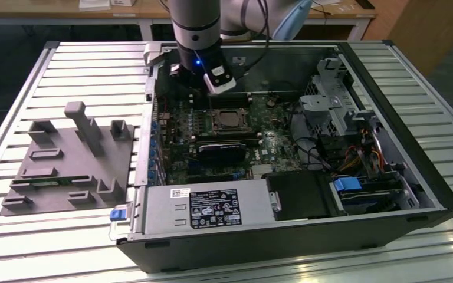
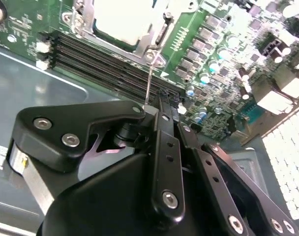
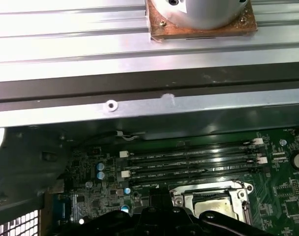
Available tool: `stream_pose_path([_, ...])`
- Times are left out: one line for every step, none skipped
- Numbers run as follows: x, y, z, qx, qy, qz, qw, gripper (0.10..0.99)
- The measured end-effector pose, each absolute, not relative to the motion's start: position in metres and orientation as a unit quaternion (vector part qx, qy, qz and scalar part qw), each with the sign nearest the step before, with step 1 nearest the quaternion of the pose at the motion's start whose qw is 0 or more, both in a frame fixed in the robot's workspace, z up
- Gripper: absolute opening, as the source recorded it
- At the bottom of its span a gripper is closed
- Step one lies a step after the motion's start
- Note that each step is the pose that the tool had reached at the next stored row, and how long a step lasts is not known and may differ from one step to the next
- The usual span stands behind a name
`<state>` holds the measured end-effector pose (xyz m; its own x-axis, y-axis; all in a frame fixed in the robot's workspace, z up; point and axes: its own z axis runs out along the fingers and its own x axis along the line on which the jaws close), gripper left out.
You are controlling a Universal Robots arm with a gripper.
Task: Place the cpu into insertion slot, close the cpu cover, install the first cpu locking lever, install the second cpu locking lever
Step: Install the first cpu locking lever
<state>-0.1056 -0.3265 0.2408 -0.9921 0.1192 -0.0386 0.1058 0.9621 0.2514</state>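
The cpu [image 1: 228,119] lies in the insertion slot [image 1: 213,111] on the motherboard, its pale metal top [image 2: 121,19] showing through the window of the cpu cover [image 2: 139,47], which lies flat over it. The same socket shows at the edge of the first wrist view [image 3: 213,199]. My gripper [image 2: 162,104] hangs just beyond the socket over the memory slots, with its fingers together. A thin wire locking lever [image 2: 148,81] runs from the socket corner to the side of my fingertips. In the exterior view my gripper [image 1: 199,94] is inside the case, near its back wall.
Long black memory slots [image 2: 105,64] run between my gripper and the socket. A black heatsink block [image 1: 220,152] sits on the near side of the socket. A power supply [image 1: 203,206] and drive cage [image 1: 332,100] crowd the case. A grey fixture [image 1: 69,159] stands outside, at the exterior view's left.
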Motion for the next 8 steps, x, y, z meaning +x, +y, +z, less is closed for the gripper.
stream_pose_path([-0.103, -0.326, 0.241, 0.057, 0.99, 0.125, 0.027, 0.102])
stream_pose_path([-0.101, -0.326, 0.241, 0.057, 0.99, 0.125, 0.027, 0.102])
stream_pose_path([-0.098, -0.326, 0.241, 0.057, 0.99, 0.125, 0.027, 0.102])
stream_pose_path([-0.096, -0.326, 0.241, 0.057, 0.99, 0.125, 0.027, 0.102])
stream_pose_path([-0.093, -0.326, 0.241, 0.057, 0.99, 0.125, 0.027, 0.102])
stream_pose_path([-0.09, -0.326, 0.241, 0.057, 0.99, 0.125, 0.027, 0.102])
stream_pose_path([-0.087, -0.326, 0.241, 0.057, 0.99, 0.125, 0.027, 0.102])
stream_pose_path([-0.085, -0.326, 0.241, 0.057, 0.99, 0.125, 0.027, 0.102])
